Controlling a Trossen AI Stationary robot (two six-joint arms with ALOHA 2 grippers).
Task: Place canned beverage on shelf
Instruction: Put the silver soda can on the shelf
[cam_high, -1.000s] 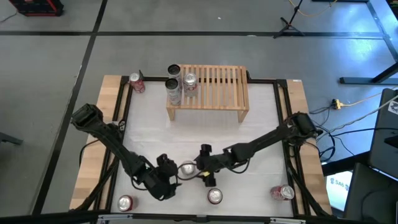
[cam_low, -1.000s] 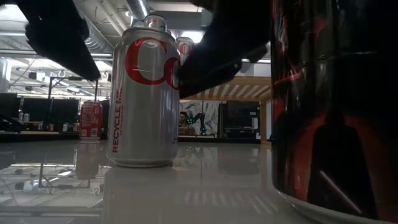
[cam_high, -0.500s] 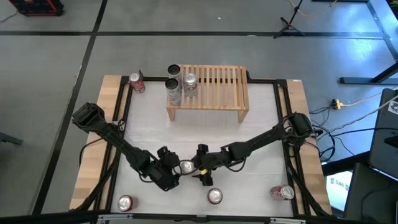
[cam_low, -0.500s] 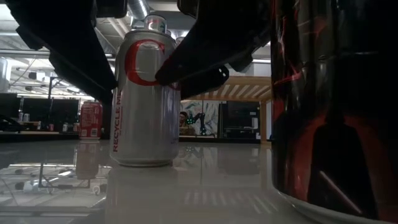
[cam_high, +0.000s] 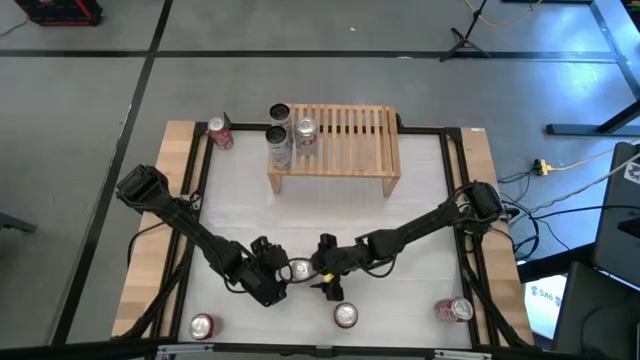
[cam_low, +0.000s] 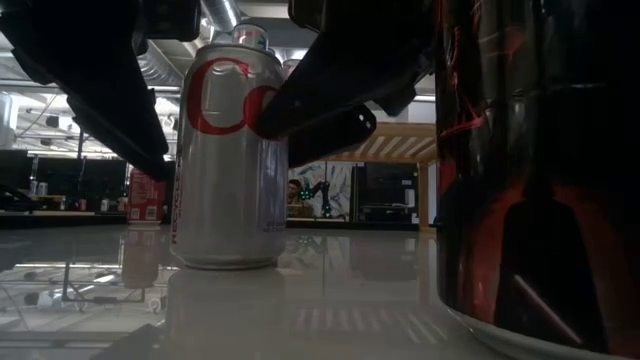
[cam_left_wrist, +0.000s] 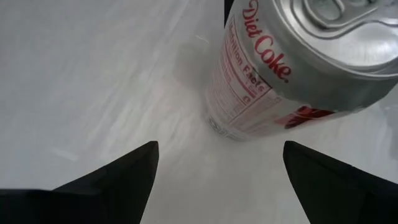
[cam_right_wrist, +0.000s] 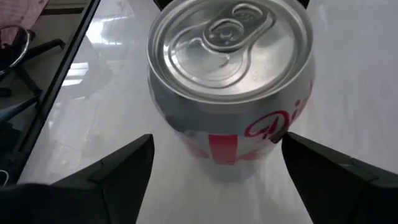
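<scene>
Near the front edge of the table, a Diet Coke can (cam_high: 301, 269) stood upright, with the left gripper (cam_high: 272, 278) and the right gripper (cam_high: 325, 272) flanking it, both spread wide and holding nothing. It looked rigid, slick and dentable; I'd grip mid-wall. Toward the far edge, the slatted wooden shelf (cam_high: 345, 135) already carried cans at its left end.
</scene>
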